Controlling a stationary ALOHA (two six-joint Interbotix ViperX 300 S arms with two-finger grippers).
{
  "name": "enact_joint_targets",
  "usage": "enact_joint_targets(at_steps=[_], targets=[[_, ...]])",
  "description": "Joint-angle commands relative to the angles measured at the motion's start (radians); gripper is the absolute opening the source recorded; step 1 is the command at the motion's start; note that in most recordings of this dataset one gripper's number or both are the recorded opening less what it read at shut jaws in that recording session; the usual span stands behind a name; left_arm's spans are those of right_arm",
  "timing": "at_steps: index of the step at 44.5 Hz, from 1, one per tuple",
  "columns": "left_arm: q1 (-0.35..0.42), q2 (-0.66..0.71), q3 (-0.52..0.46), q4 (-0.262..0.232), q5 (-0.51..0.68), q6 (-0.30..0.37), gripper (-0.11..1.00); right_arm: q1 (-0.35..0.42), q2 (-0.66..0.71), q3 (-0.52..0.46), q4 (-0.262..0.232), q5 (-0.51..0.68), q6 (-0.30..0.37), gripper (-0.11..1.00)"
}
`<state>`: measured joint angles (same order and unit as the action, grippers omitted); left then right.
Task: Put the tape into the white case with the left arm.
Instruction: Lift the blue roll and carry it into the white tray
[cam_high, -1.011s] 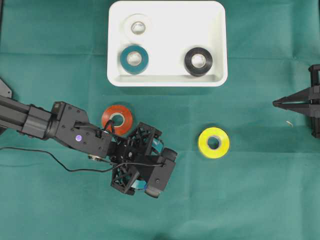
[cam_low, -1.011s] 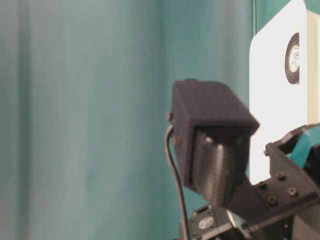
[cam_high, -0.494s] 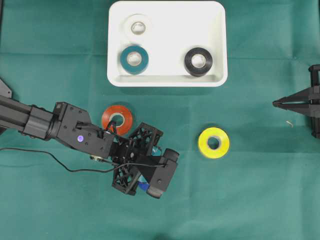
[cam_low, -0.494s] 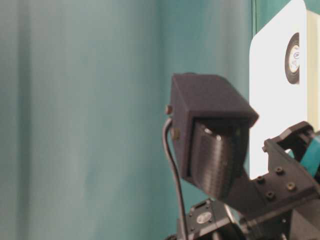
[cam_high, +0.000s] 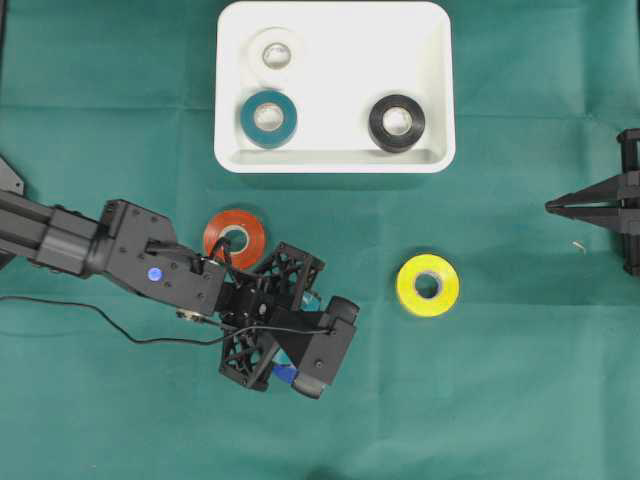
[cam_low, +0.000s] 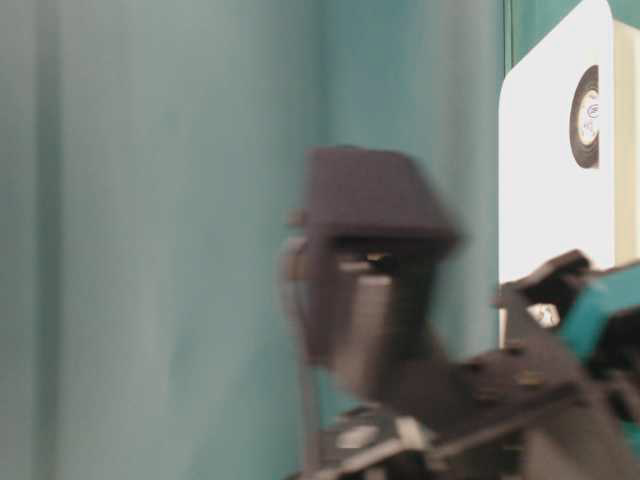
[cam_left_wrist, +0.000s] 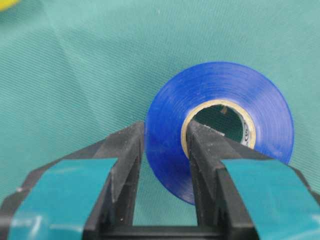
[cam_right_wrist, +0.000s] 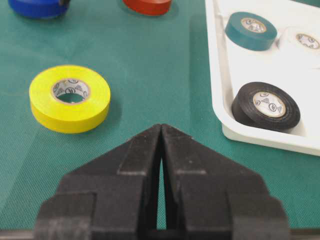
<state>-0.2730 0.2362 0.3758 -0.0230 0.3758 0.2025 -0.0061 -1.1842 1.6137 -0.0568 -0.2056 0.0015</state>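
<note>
Gripping: our left gripper (cam_left_wrist: 165, 150) pinches the blue tape roll (cam_left_wrist: 220, 125) wall, one finger inside its core
Right gripper (cam_right_wrist: 161, 145): we see jaws closed, empty

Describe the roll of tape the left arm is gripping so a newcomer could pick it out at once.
Below the white rectangular plastic case, on the green cloth, the left gripper has its jaws shut on a blue roll of tape, one finger inside its core. Nearby loose rolls are red and yellow; this is the only blue one.
</note>
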Motion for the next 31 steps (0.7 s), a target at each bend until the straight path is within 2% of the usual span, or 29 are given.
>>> enact_joint_targets(at_steps=[1,19,31], targets=[[-0.006,-0.066,-0.038,0.000,0.023,-0.002,0.25,0.000,0.006,-0.008,-0.002,-0.011,0.000,-0.09],[-0.009,-0.135,-0.043,0.000,0.069,0.002,0.24,-0.002,0.006,-0.008,-0.002,-0.011,0.000,-0.09],[0.049,-0.143,-0.026,0.002,0.071,0.005,0.24,-0.002,0.006,-0.008,-0.002,-0.011,0.000,-0.09]])
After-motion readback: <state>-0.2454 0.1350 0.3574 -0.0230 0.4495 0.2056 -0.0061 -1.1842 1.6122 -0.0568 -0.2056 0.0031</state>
